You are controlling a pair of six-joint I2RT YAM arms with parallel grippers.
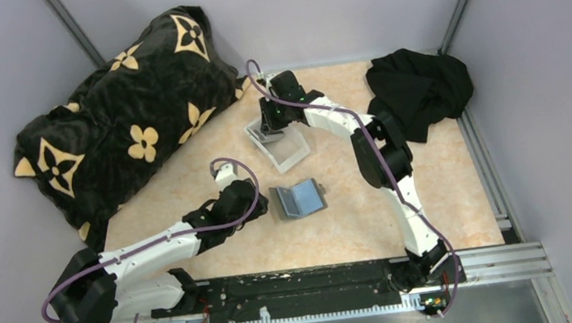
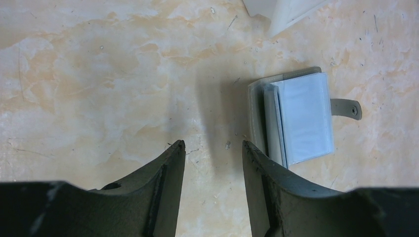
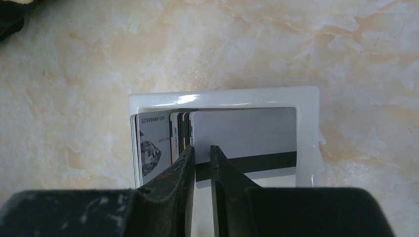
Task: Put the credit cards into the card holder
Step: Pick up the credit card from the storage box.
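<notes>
The card holder (image 1: 298, 199) lies open on the table, a grey bifold with clear sleeves and a snap tab. In the left wrist view the card holder (image 2: 296, 118) is just right of my fingers. My left gripper (image 1: 262, 205) (image 2: 212, 145) is open and empty, low over bare table beside its left edge. Several credit cards (image 3: 158, 143) stand fanned in a white tray (image 1: 288, 151) (image 3: 306, 106). A silvery card with a black stripe (image 3: 247, 131) leans on top. My right gripper (image 1: 270, 124) (image 3: 201, 148) is over that card's left edge, jaws a narrow gap apart, pinching it.
A black patterned cushion (image 1: 124, 123) lies at the back left. A black cloth (image 1: 419, 85) lies at the back right. The tray's corner (image 2: 281, 12) shows at the top of the left wrist view. Grey walls close in the table.
</notes>
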